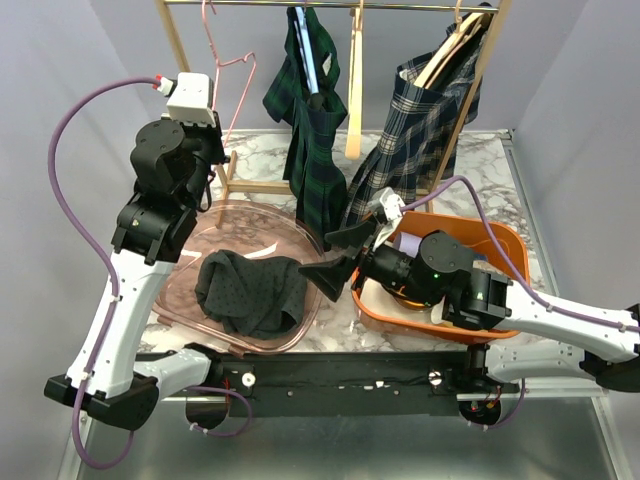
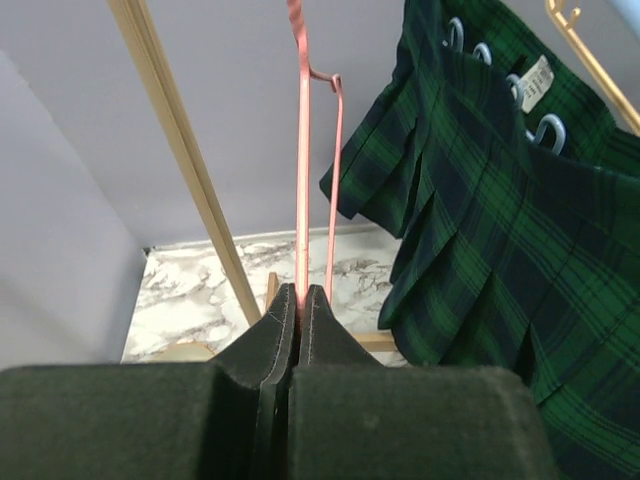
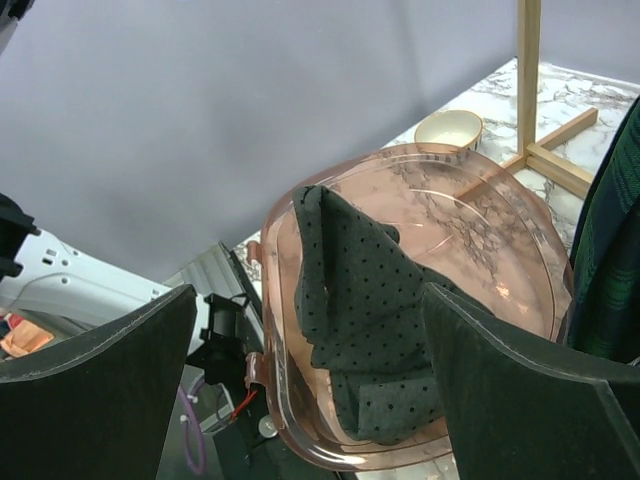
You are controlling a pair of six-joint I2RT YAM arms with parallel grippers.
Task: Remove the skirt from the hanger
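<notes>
Lying crumpled in the pink see-through tub (image 1: 176,318), the grey dotted skirt (image 1: 250,290) is our first item. It rests on the tub floor toward the near side, folded over itself, and the right wrist view shows one corner of it reaching up toward the tub's left rim. We see it well apart from the pink wire hanger (image 2: 300,150).

Item two, the hanger. It hangs from the brass rail (image 1: 400,5) at the left end of the wooden rack. The left hand (image 2: 301,300) is clenched on its lower wire, with the two pads pressed together around the thin pink rod.

Item three, the right hand (image 1: 322,254). It is released, fingers spread wide, holding nothing. It sits over the right rim of the tub, between the tub and the orange bin (image 1: 505,240), and points toward the skirt.

Further along the rail we note a green tartan skirt (image 1: 310,150) on a pale blue hanger, then a navy plaid skirt (image 1: 420,130) on a wooden hanger. The plaid skirt's hem drapes down just behind the orange bin.

The right wrist view also shows a small cream bowl (image 3: 448,128) beyond the tub's far rim, close to the rack's foot. All of this stands on the marble desk (image 1: 480,165).
</notes>
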